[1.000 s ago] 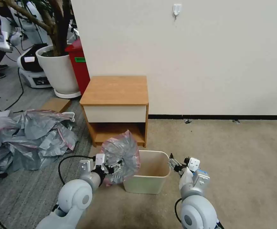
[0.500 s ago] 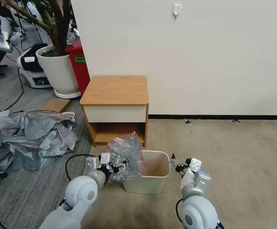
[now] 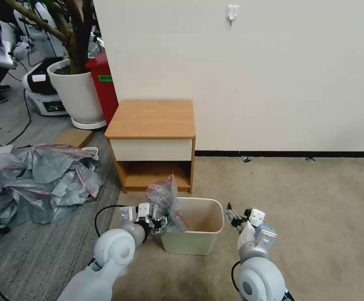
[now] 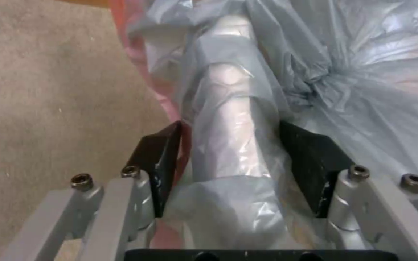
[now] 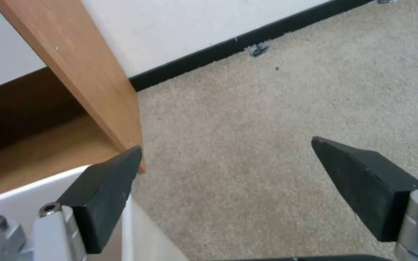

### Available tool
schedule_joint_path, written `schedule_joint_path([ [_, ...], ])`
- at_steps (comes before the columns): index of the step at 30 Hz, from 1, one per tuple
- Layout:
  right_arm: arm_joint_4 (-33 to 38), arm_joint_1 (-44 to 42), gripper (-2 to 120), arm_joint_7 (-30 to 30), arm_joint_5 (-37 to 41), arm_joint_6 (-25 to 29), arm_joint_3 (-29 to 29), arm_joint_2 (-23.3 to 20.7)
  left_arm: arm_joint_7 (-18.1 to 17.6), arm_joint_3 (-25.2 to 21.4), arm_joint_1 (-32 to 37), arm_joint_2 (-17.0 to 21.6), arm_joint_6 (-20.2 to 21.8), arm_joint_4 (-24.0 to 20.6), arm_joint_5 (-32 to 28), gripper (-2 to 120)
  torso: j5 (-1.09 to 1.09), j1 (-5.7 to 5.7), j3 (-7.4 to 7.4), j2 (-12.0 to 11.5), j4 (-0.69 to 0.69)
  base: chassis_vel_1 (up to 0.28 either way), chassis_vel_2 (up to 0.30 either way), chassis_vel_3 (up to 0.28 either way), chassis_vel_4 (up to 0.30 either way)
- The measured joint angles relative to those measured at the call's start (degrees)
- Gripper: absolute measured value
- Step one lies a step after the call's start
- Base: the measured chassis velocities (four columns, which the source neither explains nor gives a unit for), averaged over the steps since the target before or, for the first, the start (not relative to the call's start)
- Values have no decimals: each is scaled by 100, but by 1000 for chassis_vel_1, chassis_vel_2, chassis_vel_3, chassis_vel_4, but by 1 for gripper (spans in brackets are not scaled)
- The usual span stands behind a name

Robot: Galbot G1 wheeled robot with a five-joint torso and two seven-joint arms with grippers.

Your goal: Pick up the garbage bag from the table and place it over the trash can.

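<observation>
Heap of grey plastic bags (image 3: 35, 184): on the floor at far left, crumpled, pink-red bands showing among the folds.

White plant pot (image 3: 78, 94): behind the heap, holding a tree trunk; tall red bin (image 3: 105, 90) with green label just beside it, against the wall.

Left end effector (image 3: 156, 220): low over the carpet, at the left rim of the trash can; black fingers (image 4: 158, 159) clamped on a fold of the garbage bag, film bunched between them in the left wrist view.

Garbage bag (image 3: 165, 205): thin translucent grey plastic, pink-red band (image 4: 136, 58) along one edge; off the tabletop, held up in a crumpled bunch over the trash can's left rim, part of it draped against and over that rim, the can's pale wall visible through the film in the left wrist view. Mouth of the can otherwise uncovered.

Tabletop (image 3: 151, 118): light-brown wood, on a small nightstand against the wall, white drawer front below, open lower shelf beneath that; directly behind the trash can.

Trash can (image 3: 198, 242): cream-beige, rectangular with rounded corners, upright on the carpet in front of the nightstand, between the two end effectors.

Right end effector (image 3: 231, 216): just beside the trash can's right rim, apart from the bag; fingers (image 5: 102, 195) spread wide, nothing between them, carpet and the nightstand's side panel (image 5: 81, 72) beyond.
</observation>
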Motion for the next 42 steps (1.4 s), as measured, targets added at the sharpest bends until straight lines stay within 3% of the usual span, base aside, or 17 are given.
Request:
schedule_joint_path([
  [11, -77, -14, 90, -2, -33, 60, 11, 30, -540, 327, -285, 53, -18, 171, -478, 49, 2, 0, -2, 1, 2, 0, 0, 0, 0],
  [19, -51, -60, 89, -4, -69, 72, 22, 28, -839, 548, -376, 271, -22, 180, -725, 23, 1, 0, -2, 3, 1, 0, 0, 0, 0],
  [22, -38, -62, 89, -6, -73, 73, 18, 7, -1134, 667, -479, 410, -22, 181, -1033, 9, 1, 0, -2, 3, 0, 0, 0, 0, 0],
  [28, -38, -45, 89, -9, -74, 73, 12, -29, -1641, 850, -743, 604, -21, 183, -1754, 6, -1, 0, 0, 2, -2, 0, 0, 0, 0],
  [35, -13, -43, 89, -10, -74, 73, -7, -28, -1755, 885, -835, 680, -11, 185, -1972, 6, -2, 0, 1, 0, -2, 0, 0, 0, 0],
  [42, 257, -2, 89, -106, 2, 46, -63, -196, -1437, 718, -653, 705, 23, 37, -1655, 6, -7, 1, 4, -2, -3, 0, 0, 0, 0],
])
